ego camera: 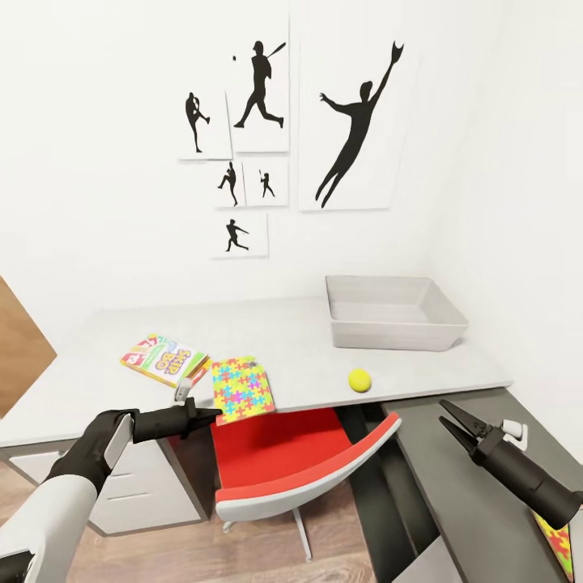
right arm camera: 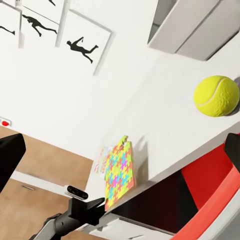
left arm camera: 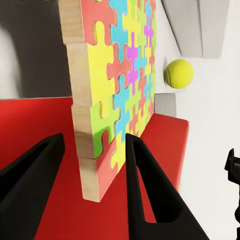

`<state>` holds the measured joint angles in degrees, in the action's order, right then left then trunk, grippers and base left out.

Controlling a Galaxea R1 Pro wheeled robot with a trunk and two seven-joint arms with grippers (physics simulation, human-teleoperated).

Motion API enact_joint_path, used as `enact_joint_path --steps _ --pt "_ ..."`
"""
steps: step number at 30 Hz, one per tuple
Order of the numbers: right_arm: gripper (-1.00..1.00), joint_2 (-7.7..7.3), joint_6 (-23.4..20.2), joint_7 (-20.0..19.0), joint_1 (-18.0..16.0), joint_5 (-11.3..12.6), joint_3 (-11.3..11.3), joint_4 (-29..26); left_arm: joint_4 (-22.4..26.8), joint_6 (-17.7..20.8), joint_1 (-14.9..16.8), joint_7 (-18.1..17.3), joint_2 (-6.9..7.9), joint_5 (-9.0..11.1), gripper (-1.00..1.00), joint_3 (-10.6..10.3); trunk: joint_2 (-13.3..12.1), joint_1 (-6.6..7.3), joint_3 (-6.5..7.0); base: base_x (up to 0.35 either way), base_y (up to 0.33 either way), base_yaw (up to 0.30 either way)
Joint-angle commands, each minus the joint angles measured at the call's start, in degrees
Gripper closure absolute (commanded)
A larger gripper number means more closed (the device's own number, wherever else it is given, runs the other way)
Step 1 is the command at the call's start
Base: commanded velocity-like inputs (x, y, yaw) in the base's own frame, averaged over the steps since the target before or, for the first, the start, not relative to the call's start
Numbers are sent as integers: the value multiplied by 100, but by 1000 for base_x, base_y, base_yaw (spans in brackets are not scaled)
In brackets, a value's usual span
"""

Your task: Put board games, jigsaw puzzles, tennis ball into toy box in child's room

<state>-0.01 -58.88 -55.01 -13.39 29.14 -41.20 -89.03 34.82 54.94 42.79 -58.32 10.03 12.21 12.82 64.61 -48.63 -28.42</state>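
**Left jaws lined up on the puzzle's overhanging edge**

The jigsaw puzzle (ego camera: 241,388) lay flat at the counter's (ego camera: 308,356) front edge, its near end jutting out over the red chair (ego camera: 283,457). Its long axis ran from that end back toward the wall. The left gripper (ego camera: 201,413) sat just beside the overhanging corner, jaws apart; in the left wrist view the puzzle's (left arm camera: 117,95) wooden edge stood between the two fingers (left arm camera: 145,195), not yet pinched. This arm was clearly the nearer one. The right gripper (ego camera: 455,421), jaws also apart, hung well off to the other side. The tennis ball (ego camera: 359,380) rested between puzzle and toy box (ego camera: 397,312); the SKIP BO box (ego camera: 164,357) lay just beside the puzzle.
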Motion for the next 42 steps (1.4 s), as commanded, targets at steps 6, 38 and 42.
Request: enact_joint_path --steps 6,38,42 --pt "-100 1 -24 -44 -5 -22 -11 0 -2 17 2 -22 5 -16 100 10 -239 132 103 0 0 0" --pt "-100 1 10 -44 -5 -22 -2 0 -2 17 2 -22 2 -16 100 10 -1322 725 587 0 0 0" --pt "-100 1 15 -44 -5 -22 -2 0 -2 16 1 -22 1 -16 100 10 -1322 725 587 0 0 0"
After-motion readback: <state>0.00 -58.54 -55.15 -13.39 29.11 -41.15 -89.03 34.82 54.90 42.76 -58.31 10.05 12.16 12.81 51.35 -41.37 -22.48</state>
